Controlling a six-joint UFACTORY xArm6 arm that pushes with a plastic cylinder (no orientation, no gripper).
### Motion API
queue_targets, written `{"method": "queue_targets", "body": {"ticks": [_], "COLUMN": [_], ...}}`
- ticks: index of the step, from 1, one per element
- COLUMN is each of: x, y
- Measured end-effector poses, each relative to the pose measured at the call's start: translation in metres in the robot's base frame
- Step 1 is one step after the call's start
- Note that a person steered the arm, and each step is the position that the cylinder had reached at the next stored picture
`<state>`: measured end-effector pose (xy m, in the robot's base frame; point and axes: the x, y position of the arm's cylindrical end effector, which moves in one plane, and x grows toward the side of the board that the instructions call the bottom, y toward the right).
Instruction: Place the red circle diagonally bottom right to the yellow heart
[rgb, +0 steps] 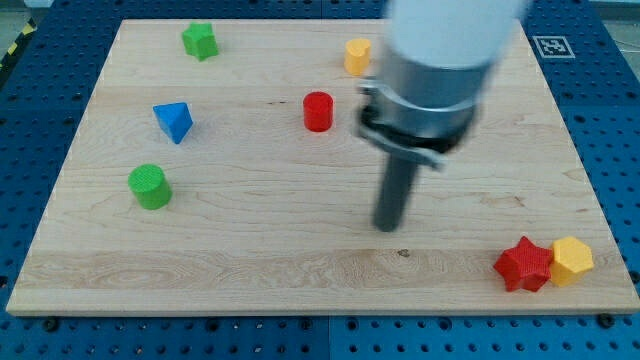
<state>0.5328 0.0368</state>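
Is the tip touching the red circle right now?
No: my tip rests on bare board, clearly below and to the view's right of the red circle, with open wood between them.

Pale matt wooden board (300, 250), ridged plastic blocks

My tip (388, 226) low on the board, rod upright.

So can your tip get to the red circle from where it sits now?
Probably yes. My tip sits below and right of the red circle, with only bare board between them; no block lies on that line.
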Motion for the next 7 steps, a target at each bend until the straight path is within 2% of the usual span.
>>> {"method": "queue_targets", "body": {"ticks": [1, 2, 3, 4, 5, 6, 7], "x": [0.000, -0.016, -0.044, -0.109, -0.147, -0.154, -0.135], "y": [-0.010, -0.082, -0.172, -0.188, -0.162, -0.110, -0.030]}}
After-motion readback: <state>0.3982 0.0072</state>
